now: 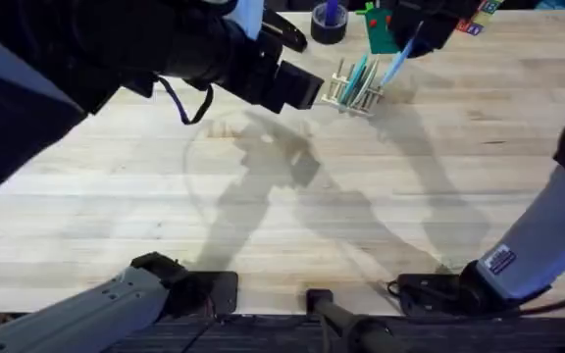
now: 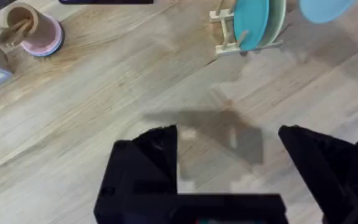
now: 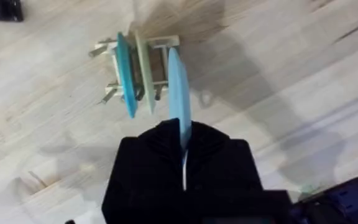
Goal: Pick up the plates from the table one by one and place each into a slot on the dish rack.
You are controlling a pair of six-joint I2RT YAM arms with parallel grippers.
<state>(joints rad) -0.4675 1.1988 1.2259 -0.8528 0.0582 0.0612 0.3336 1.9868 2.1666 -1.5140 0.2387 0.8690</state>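
The right gripper [image 3: 184, 144] was clamped on the edge of a light blue plate [image 3: 178, 87], holding it on edge so that it showed almost as a thin line from the wrist camera. The plate hung just above the dish rack [image 3: 160, 43], beside the two plates already standing there. Those were a teal plate [image 3: 125, 74] and a pale cream-yellow plate [image 3: 143, 71], both upright between the wooden pegs, close together and parallel. Seen from overhead, the blue plate [image 1: 397, 65] tilted in the black fingers at the right side of the rack [image 1: 339, 93], which sat toward the far middle of the table [image 1: 263, 196].

The left gripper [image 2: 229, 162] hovered over bare wood to the left of the rack, its two black fingers [image 2: 157, 152] spread wide apart and holding nothing. From that wrist camera the rack [image 2: 229, 43] stood well off with the teal plate [image 2: 252, 22] facing the lens, the cream plate's rim showing just behind it, and the blue plate [image 2: 322, 9] beside them.

A roll of dark tape [image 1: 329, 25] lay at the far edge of the table. A pink-rimmed roll [image 2: 39, 37] sat off to one side in the left wrist view.
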